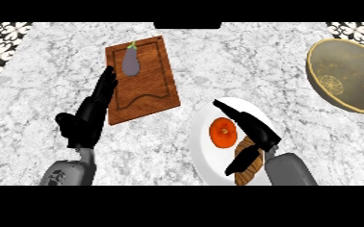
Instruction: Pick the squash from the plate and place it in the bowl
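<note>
Right robot hand (250,125) hangs with fingers apart above the plate (202,154); it should close around the orange squash (223,132) before lifting toward the bowl (335,74).

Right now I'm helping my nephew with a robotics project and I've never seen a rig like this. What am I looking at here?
This is one view from the robot's head, looking steeply down at a marble counter. The two grey forearms end in black hands. The left hand rests open beside a wooden cutting board that carries an eggplant. The right hand reaches over a white plate, fingers straight, next to an orange squash; it holds nothing. A brown object also lies on the plate. The bowl sits at the far right.
</note>
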Robot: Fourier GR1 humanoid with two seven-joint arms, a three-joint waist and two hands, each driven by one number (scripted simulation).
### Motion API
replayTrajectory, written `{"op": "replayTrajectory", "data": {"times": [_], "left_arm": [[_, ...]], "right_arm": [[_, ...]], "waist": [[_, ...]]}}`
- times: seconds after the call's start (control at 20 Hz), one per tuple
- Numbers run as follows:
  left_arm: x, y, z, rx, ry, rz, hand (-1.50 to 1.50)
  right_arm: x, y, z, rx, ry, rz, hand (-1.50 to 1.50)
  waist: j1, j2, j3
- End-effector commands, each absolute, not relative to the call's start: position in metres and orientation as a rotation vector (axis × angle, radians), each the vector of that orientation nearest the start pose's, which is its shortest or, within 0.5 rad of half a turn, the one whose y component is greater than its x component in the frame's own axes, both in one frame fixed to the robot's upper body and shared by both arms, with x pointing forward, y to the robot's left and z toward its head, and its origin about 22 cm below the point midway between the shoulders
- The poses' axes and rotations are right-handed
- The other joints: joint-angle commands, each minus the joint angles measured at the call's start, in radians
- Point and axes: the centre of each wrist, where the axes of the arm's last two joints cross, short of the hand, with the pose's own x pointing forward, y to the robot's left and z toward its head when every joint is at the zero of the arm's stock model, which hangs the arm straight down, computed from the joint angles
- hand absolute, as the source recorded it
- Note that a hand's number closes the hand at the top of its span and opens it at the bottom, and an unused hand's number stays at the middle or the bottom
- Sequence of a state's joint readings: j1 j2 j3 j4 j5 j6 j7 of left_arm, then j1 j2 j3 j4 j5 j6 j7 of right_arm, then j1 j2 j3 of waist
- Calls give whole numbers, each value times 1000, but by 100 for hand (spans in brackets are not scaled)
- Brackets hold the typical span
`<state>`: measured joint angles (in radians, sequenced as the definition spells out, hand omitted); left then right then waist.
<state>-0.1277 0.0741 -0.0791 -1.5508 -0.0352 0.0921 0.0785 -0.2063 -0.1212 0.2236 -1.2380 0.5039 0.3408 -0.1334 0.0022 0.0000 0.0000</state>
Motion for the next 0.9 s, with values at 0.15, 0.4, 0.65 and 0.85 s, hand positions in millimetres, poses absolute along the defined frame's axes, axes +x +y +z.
{"op": "replayTrajectory", "data": {"times": [0.15,0.4,0.65,0.85], "left_arm": [[271,223,13,51,-1598,-121,0],[266,217,8,69,-1583,-100,0],[282,217,31,64,-1598,-113,0],[269,223,23,81,-1573,-85,0]], "right_arm": [[273,-171,-48,63,-1447,1251,150],[270,-187,-46,116,-1456,1246,150],[267,-206,-32,-59,-1465,924,150],[267,-246,-14,-254,-1437,637,150]], "waist": [[3,1,0],[-2,0,0],[-19,-2,0],[-24,-7,-1]]}}
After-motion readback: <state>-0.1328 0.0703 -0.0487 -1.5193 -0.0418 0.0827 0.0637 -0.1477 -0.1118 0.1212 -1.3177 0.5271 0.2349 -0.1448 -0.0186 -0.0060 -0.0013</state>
